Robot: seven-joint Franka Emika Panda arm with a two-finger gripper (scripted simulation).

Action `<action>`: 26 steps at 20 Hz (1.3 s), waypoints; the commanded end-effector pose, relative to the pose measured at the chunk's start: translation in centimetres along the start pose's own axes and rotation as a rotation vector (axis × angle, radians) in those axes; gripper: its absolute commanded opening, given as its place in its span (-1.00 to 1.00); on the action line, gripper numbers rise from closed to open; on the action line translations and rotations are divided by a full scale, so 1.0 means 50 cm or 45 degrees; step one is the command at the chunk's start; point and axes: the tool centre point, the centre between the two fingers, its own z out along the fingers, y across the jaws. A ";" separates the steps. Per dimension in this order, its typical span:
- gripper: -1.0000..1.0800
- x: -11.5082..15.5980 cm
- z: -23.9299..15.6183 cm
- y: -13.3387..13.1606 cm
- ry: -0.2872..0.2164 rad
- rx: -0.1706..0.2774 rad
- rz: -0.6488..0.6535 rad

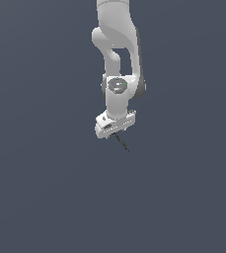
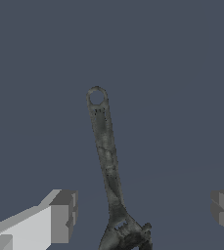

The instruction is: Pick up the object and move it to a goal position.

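The object (image 2: 106,151) is a thin, dark grey-black stick shaped like a small wrench, with a ring hole at one end and a wider jawed head at the other. In the wrist view it lies between my two fingers (image 2: 62,215), nearer one of them, and touches neither. My gripper (image 2: 143,212) is open, its fingers spread far apart. In the exterior view the white gripper (image 1: 113,131) points down just over the object (image 1: 121,142), which sticks out below it towards the exterior view's right.
The white arm (image 1: 117,59) comes down from the top of the exterior view. A plain dark blue-grey surface (image 1: 45,188) fills all else in both views.
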 end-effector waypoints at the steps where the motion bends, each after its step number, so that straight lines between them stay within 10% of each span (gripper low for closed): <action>1: 0.92 -0.011 0.012 -0.011 0.002 0.000 -0.052; 26: 0.92 -0.024 0.124 -0.023 0.003 0.001 -0.108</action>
